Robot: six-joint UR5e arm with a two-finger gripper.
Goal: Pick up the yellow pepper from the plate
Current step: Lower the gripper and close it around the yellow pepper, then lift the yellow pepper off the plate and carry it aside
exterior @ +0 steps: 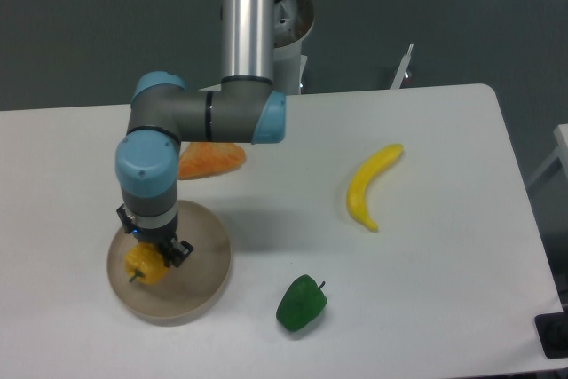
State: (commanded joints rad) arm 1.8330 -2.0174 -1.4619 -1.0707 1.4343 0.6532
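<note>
The yellow pepper (145, 265) is held over the left part of the round beige plate (200, 277) at the front left of the table, its dark stem pointing left. My gripper (153, 255) reaches straight down over the pepper, with its fingers on either side of it. The fingers seem closed against the pepper, which is lifted clear of the plate. The fingertips are partly hidden behind the pepper and the wrist.
An orange triangular lump (211, 159) lies behind the plate, partly hidden by the arm. A green pepper (301, 303) sits to the right of the plate near the front. A yellow banana (370, 185) lies at the right middle. The table's edges show at right and front.
</note>
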